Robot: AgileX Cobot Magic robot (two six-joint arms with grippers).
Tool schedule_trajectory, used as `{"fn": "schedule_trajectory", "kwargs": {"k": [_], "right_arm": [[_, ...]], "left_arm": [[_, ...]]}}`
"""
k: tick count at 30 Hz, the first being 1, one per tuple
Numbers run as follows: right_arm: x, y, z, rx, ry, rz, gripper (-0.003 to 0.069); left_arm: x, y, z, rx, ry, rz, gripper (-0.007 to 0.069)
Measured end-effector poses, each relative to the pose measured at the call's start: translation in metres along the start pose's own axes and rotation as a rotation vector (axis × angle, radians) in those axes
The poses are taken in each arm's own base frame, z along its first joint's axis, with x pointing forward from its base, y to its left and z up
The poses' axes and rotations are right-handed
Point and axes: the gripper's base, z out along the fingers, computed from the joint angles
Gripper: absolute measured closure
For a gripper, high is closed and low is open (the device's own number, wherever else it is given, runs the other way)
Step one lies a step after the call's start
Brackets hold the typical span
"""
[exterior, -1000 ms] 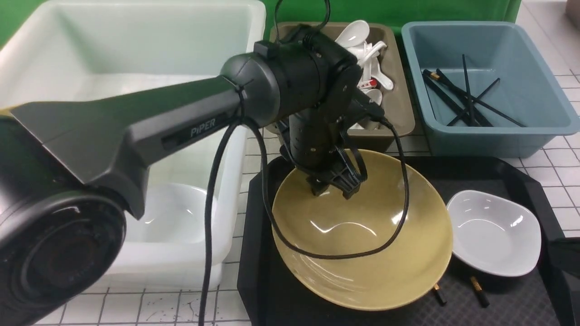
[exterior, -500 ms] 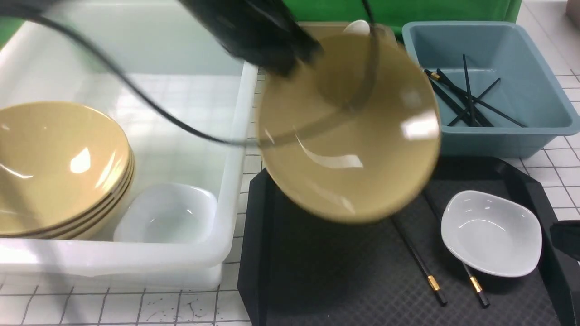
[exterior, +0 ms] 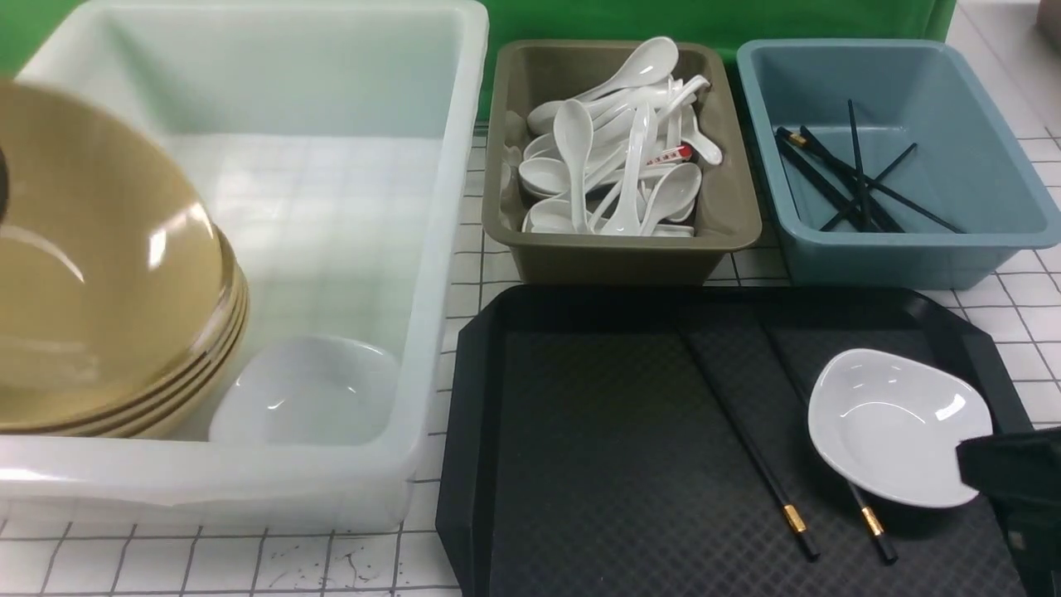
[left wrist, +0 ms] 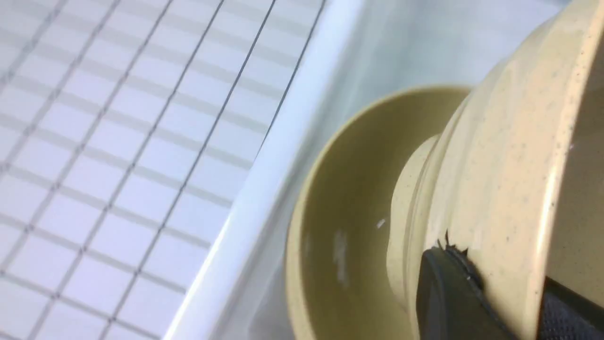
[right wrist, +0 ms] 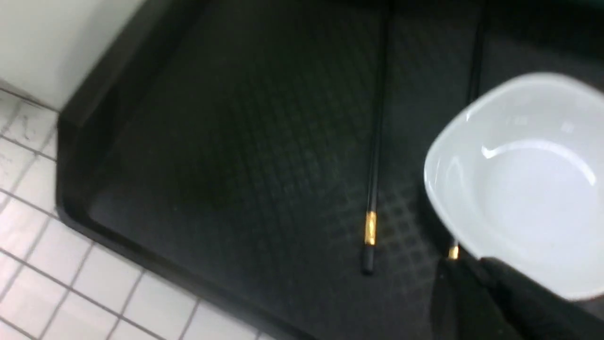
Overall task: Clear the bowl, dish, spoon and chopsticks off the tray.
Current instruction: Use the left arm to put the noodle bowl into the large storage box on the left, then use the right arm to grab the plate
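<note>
The mustard-yellow bowl point(exterior: 91, 249) hangs tilted over a stack of like bowls point(exterior: 207, 356) in the white tub. My left gripper point(left wrist: 500, 269) is shut on the bowl's rim point(left wrist: 500, 165), one finger outside and one inside; the gripper is out of the front view. The white dish point(exterior: 895, 423) sits at the right of the black tray point(exterior: 580, 464). Two black chopsticks point(exterior: 746, 448) lie beside it, one partly under it. My right gripper point(exterior: 995, 464) is at the dish's near right rim point(right wrist: 524, 184); its jaws are unclear. No spoon lies on the tray.
The translucent white tub point(exterior: 448, 249) at the left also holds a small white dish point(exterior: 307, 390). An olive bin point(exterior: 729, 232) of several white spoons and a blue bin point(exterior: 912, 249) of black chopsticks stand behind the tray. White tiled surface all around.
My left arm has lifted the bowl off the tray and swung it left over the tub's stack. The chopsticks under it now show. My right gripper has stayed close to the dish.
</note>
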Motion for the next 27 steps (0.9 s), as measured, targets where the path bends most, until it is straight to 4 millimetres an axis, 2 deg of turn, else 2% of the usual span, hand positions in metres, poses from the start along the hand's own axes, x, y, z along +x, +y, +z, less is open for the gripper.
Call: {"fn": "schedule_trajectory", "kwargs": {"k": [4,7,10,11,13,17,21,24,27], "right_arm": [[0.0,-0.013,0.026,0.053,0.118,0.094,0.0449],[-0.001,-0.025,0.04,0.095,0.181,0.182,0.0344],[-0.001,-0.038,0.049,0.134,0.218,0.263,0.0238],[0.001,-0.047,0.055,0.159,0.235,0.321,0.0178],[0.003,-0.059,0.061,0.194,0.257,0.406,0.0124],[0.007,-0.072,0.073,0.228,0.281,0.477,0.0104],[0.007,-0.08,0.092,0.228,0.271,0.554,0.0127],[0.008,-0.084,0.105,0.214,0.266,0.59,0.0163],[0.01,-0.09,0.118,0.227,0.257,0.607,0.0219]], "left_arm": [[0.003,0.009,0.035,-0.028,0.051,-0.019,0.0597],[0.002,0.011,0.047,-0.033,0.058,-0.021,0.0511],[0.0,0.01,0.049,-0.027,0.056,-0.032,0.0405],[-0.005,0.009,0.044,-0.024,0.037,-0.04,0.0309],[-0.013,0.007,0.031,-0.016,-0.003,-0.058,0.0218],[-0.024,-0.003,-0.013,0.038,-0.144,-0.09,0.0099],[-0.017,-0.028,-0.052,0.148,-0.262,-0.035,0.0116],[-0.002,-0.051,-0.068,0.253,-0.313,0.052,0.0187],[0.022,-0.073,-0.084,0.358,-0.36,0.156,0.0295]]}}
